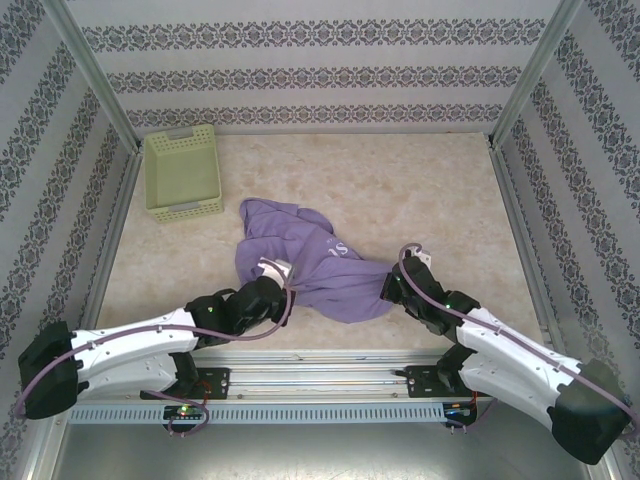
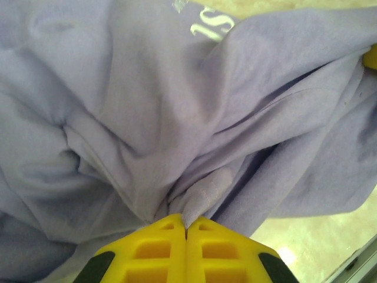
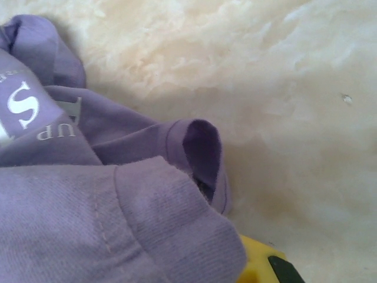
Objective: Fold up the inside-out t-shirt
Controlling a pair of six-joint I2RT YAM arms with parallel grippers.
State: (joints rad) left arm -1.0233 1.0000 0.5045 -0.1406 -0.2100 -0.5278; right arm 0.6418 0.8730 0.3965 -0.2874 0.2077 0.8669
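- Counting them up: one table, one shirt, one basket, two grippers.
- Table (image 1: pixel 420 180): a flat, smooth, pale cream top with a marbled look, spreading out beyond both sets of fingers.
- Shirt (image 1: pixel 310 262): soft lavender cotton, crumpled in a heap strung between the two grippers. Its bulk lies just beyond the left fingers and to the left of the right fingers. White printed letters face up near the middle. A stitched hem and an open sleeve end curl up just ahead of the right fingers.
- Basket (image 1: pixel 182 172): pale green, rectangular, with lattice walls, well beyond the left fingers and apart from the shirt.
- Left gripper (image 2: pixel 186 227): the ribbed yellow fingers are pressed together, pinching a thin ridge of the shirt at their tips. Folds fan out from the pinch.
- Right gripper (image 1: pixel 393 284): the jaws are closed on the shirt, which is drawn to a point at them. In the wrist view a yellow finger peeks from under the hemmed edge lying over it.
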